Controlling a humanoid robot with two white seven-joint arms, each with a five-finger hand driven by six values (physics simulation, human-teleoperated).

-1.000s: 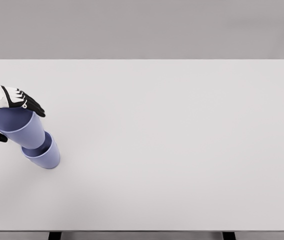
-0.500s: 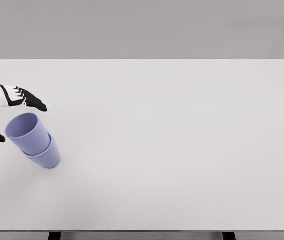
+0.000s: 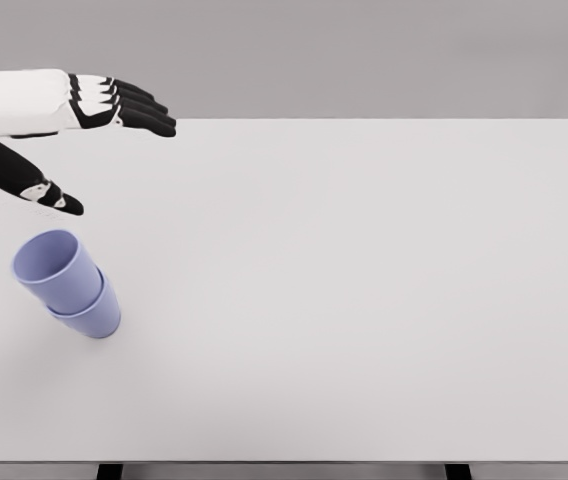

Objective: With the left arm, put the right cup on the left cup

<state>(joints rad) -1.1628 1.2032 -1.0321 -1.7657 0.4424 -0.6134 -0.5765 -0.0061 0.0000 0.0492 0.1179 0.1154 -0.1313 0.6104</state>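
Two lavender cups stand nested at the table's left. The upper cup (image 3: 52, 268) sits inside the lower cup (image 3: 92, 315) and leans toward the upper left, its mouth open to the camera. My left hand (image 3: 114, 150) hovers above and behind them, well clear of both. Its four black fingers (image 3: 129, 105) stretch out to the right and the thumb (image 3: 39, 185) points down and right below them. The hand is open and holds nothing. The right arm does not show.
The white table (image 3: 364, 280) spans nearly the whole picture, with its far edge at the grey wall and its near edge at the bottom. Dark table legs (image 3: 110, 471) peek out below the front edge.
My left hand let go of the upper cup, which dropped into the lower one. The hand then rose and moved away to the upper right, fingers spread.
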